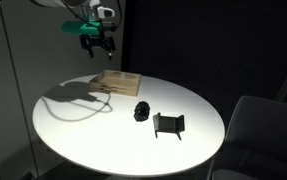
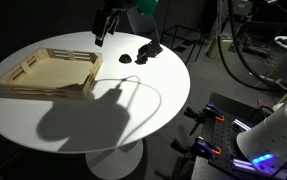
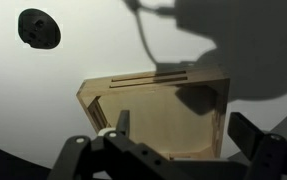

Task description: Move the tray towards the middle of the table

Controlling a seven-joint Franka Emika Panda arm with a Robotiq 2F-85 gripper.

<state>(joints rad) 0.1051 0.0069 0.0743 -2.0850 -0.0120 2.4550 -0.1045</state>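
The light-wood tray lies near the far edge of the round white table. In an exterior view the tray lies on the table's left part. My gripper hangs in the air above the tray, open and empty; it also shows in an exterior view. In the wrist view the open fingers straddle the tray from above, well clear of it. The arm's shadow falls over part of the tray.
A small black roundish object and a black stand-like bracket sit on the table apart from the tray. A grey chair stands beside the table. Equipment stands nearby.
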